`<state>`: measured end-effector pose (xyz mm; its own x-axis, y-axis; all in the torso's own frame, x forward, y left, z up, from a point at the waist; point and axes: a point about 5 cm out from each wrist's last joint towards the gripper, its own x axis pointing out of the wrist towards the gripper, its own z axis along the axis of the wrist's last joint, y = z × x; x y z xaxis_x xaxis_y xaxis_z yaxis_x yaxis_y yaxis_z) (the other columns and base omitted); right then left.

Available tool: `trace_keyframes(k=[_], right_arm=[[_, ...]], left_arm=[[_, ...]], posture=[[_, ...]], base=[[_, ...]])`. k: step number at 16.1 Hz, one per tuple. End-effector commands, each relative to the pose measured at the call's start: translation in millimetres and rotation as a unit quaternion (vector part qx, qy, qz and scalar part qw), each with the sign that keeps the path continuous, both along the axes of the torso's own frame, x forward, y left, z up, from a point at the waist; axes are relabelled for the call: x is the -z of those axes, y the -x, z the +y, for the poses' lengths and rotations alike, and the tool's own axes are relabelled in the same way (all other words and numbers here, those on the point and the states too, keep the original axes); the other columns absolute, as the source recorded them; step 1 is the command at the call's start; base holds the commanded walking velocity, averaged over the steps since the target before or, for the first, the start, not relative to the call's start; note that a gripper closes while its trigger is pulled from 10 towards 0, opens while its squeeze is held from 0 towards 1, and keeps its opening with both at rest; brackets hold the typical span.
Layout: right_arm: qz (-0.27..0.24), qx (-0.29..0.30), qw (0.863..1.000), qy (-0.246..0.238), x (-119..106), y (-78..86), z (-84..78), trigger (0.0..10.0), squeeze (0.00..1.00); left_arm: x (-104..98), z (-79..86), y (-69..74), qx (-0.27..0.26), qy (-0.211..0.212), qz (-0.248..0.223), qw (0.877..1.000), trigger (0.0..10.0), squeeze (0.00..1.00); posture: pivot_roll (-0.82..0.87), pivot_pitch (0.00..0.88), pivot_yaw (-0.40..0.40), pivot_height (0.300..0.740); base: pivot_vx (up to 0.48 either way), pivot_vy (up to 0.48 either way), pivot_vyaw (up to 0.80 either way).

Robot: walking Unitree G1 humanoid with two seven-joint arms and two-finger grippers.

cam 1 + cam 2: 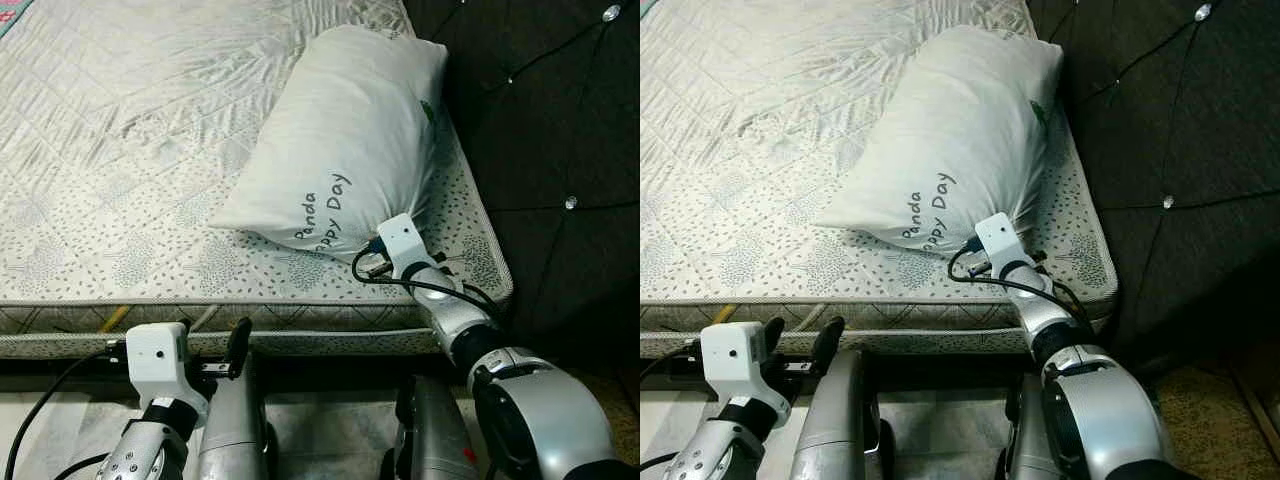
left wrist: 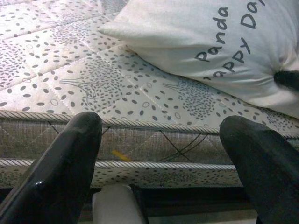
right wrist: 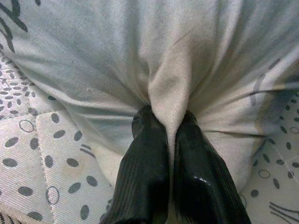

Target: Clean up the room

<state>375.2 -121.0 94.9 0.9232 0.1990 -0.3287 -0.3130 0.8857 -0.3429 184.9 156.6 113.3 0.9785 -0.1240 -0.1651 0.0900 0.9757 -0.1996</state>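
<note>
Right claw (image 3: 170, 140) pinched onto pillow (image 1: 345, 140) corner — left claw (image 2: 161, 154) agape, empty

Dim indoor light, soft shadows, slight blur

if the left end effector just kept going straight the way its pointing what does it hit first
Probably the top of the mattress: the open left end effector points over its grey edge band, at the top surface. The pillow lies higher and farther back.
</note>
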Motion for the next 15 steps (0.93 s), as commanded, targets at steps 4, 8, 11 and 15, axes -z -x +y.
trace_keyframes(k=[4,8,11,15], right_arm=[[0.020,0.030,0.999,0.018,7.8,2.7,-10.2,0.0,0.00],[-0.039,0.071,0.996,0.024,-17.5,-10.2,-24.5,0.0,0.00],[-0.100,0.096,0.990,0.038,-52.5,-24.5,-37.3,0.0,0.00],[-0.162,0.134,0.976,0.053,-95.0,-36.6,-58.0,0.0,0.00]], left_arm=[[0.8,2.9,3.9,-0.007,-0.008,0.006,1.000,10.0,0.00],[1.1,3.7,3.8,-0.011,-0.011,0.005,1.000,10.0,0.00],[1.5,6.0,2.9,-0.016,-0.015,0.004,1.000,10.0,0.00],[1.7,8.0,1.5,-0.022,-0.019,0.001,1.000,10.0,0.00]], posture=[[0.23,0.167,0.004,0.565],[0.22,0.161,0.003,0.565],[0.22,0.157,0.000,0.565],[0.21,0.148,0.000,0.565]], base=[[0.000,0.000,0.00],[0.000,0.000,0.00],[0.000,0.000,0.00],[0.000,0.000,0.00]])
